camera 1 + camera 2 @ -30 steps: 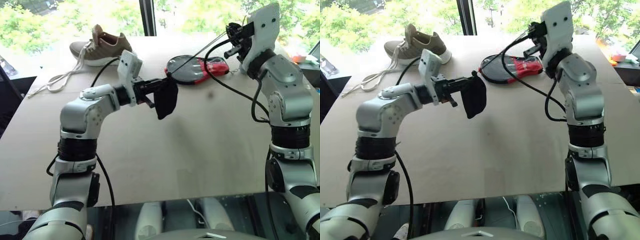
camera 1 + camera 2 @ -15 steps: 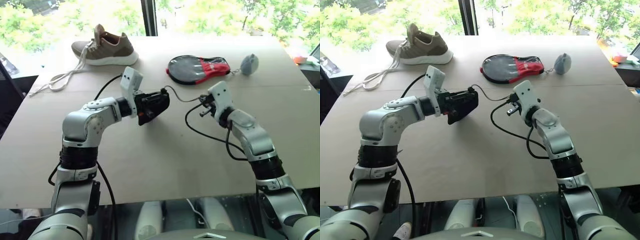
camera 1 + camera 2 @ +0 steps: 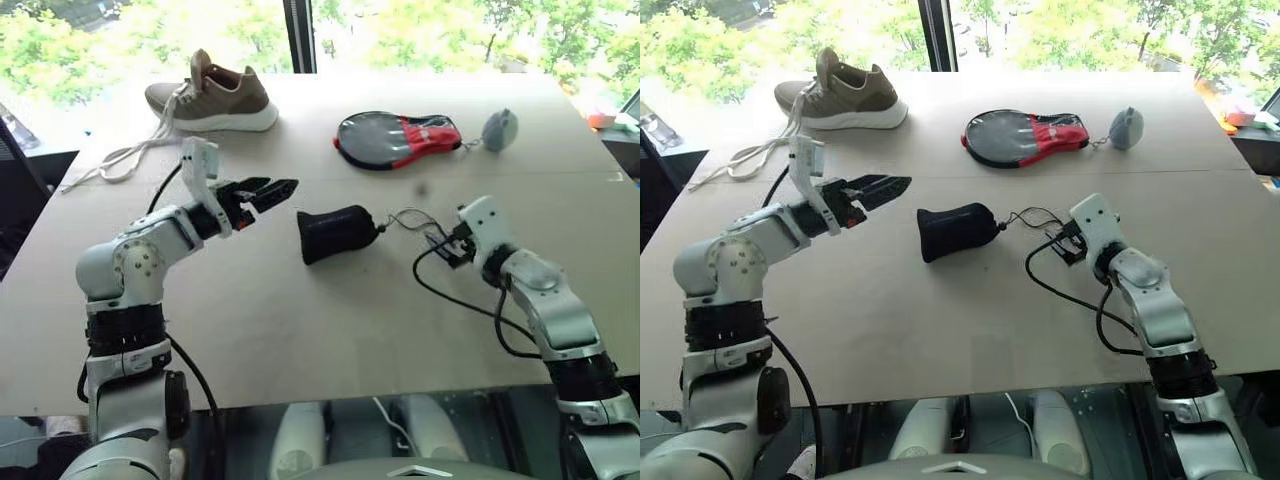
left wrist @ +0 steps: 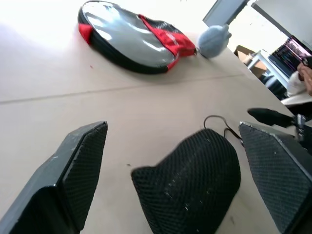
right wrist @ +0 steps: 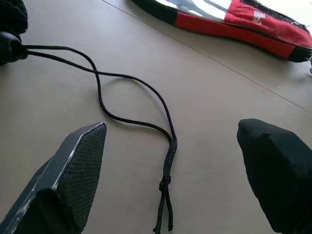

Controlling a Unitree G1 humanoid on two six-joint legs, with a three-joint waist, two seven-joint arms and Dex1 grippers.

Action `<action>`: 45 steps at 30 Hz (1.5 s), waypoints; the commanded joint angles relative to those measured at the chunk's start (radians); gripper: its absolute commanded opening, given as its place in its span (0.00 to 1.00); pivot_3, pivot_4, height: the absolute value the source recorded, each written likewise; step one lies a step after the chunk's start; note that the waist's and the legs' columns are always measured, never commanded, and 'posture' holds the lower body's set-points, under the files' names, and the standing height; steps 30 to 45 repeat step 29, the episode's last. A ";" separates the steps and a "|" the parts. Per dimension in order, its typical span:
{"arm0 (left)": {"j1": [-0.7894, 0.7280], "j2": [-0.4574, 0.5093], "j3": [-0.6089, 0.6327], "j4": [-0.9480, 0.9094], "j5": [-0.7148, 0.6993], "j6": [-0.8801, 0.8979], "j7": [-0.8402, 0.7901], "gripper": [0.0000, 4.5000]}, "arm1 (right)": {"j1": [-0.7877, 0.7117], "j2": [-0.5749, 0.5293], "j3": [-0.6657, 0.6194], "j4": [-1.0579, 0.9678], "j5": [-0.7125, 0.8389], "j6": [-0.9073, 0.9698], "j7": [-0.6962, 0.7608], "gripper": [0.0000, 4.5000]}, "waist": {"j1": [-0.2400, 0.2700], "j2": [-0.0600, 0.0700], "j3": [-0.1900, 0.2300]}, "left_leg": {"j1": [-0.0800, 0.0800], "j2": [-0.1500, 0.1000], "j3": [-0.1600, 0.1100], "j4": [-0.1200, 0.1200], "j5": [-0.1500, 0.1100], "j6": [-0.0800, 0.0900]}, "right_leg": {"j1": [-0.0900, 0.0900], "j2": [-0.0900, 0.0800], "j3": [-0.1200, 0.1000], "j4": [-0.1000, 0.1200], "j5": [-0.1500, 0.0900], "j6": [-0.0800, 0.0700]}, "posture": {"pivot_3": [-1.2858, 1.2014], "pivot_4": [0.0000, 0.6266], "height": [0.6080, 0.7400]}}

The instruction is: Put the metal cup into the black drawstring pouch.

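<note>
Black drawstring pouch (image 3: 335, 233) lies mid-table (image 3: 300, 350), apart from both open tools.

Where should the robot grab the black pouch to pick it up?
Probably at the cinched neck of the pouch, coming from the right, the cord side. The pouch lies on its side, bulging, and the neck is its narrowest part, an easy fit between open jaws.

Soft black fabric drawstring pouch (image 3: 334, 233), a second ago hanging from the left gripper (image 3: 272, 190), now lies on the table between both arms. Left gripper has let go, jaws wide. Right gripper (image 5: 170, 161) has dropped low, released the thin dark cord (image 5: 126, 87), jaws spread.
</note>
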 commanded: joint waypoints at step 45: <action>0.891 -0.001 0.177 -0.586 -0.075 -0.287 -0.067 1.00 | 0.401 -0.156 -0.337 -0.151 0.256 -0.130 0.244 0.99 | 0.002 0.000 -0.002 | 0.019 0.002 0.000 -0.001 -0.003 0.005 | 0.016 -0.001 0.001 -0.001 -0.003 -0.005 | 0.52 0.24 1.00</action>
